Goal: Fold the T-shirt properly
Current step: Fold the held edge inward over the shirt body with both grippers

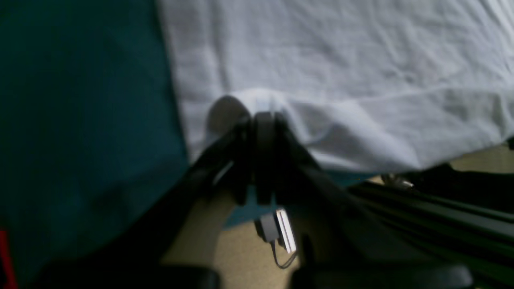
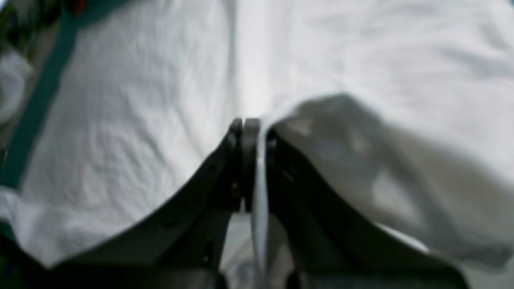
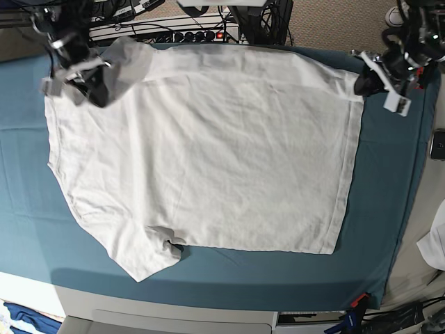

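T-shirt point(image 3: 229, 153): lay spread on the teal-covered surface point(image 3: 278, 282), near edge lifted
Left gripper point(image 1: 255, 120): you had it closed on an edge corner
Right gripper point(image 2: 255, 124): closed, pinching raised fabric
Handling: likely light, floppy; you needed hem corners, both layers

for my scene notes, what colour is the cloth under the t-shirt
Teal blue cloth, clearest in the base view.

T-shirt point(image 3: 229, 153) spread on tablecloth point(image 3: 278, 278); charger point(image 1: 277, 228) beyond tablecloth edge, left wrist view.
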`<state>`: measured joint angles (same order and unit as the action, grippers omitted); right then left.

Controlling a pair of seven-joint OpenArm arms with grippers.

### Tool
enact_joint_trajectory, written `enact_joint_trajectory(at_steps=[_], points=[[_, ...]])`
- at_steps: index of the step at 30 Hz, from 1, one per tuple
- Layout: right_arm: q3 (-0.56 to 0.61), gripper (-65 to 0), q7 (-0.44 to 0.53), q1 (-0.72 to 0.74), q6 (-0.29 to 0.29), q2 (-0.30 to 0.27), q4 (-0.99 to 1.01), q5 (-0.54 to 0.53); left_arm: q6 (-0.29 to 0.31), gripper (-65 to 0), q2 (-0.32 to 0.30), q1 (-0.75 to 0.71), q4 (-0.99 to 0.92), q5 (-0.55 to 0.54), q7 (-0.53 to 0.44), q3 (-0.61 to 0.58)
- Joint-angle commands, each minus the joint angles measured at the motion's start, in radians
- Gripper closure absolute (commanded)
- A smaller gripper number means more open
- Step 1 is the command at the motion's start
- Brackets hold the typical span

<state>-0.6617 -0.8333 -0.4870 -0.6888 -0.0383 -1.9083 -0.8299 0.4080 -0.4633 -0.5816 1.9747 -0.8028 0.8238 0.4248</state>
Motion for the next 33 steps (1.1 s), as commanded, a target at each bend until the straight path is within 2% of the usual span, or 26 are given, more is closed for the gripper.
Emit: enact_joint_trajectory(at_steps=[1,5,8,11,18,23,33], points=[[0.013,0.0,0.048,0.014,0.001,-0.019,-0.014,0.005,0.000,0.0,-0.014,0.014,0.008,-0.002,-0.032,-0.007],[0.041,0.0,0.093,0.073,0.037,-0.042,-0.014,0.111,-0.002,0.0,-0.015,0.072,-0.002,0.027,-0.033,-0.025],[0.041,0.0,0.106,0.119,0.074,-0.059,-0.014,0.163,-0.035,0.0,-0.025,0.106,-0.014,0.047,-0.040,-0.025],[0.041,0.0,0.112,0.158,0.104,-0.064,-0.011,0.199,-0.034,0.0,-0.027,0.135,-0.033,0.048,-0.040,-0.026],[0.041,0.0,0.132,0.249,0.109,-0.065,0.171,0.202,-0.034,0.0,-0.027,0.170,-0.097,0.048,-0.059,-0.026],[0.041,0.0,0.136,0.320,0.098,-0.088,0.337,0.179,-0.034,0.0,-0.028,0.192,-0.120,0.049,-0.073,-0.026],[0.041,0.0,0.146,0.373,0.095,-0.095,0.365,0.177,-0.035,0.0,-0.028,0.282,-0.215,0.052,-0.074,-0.026]])
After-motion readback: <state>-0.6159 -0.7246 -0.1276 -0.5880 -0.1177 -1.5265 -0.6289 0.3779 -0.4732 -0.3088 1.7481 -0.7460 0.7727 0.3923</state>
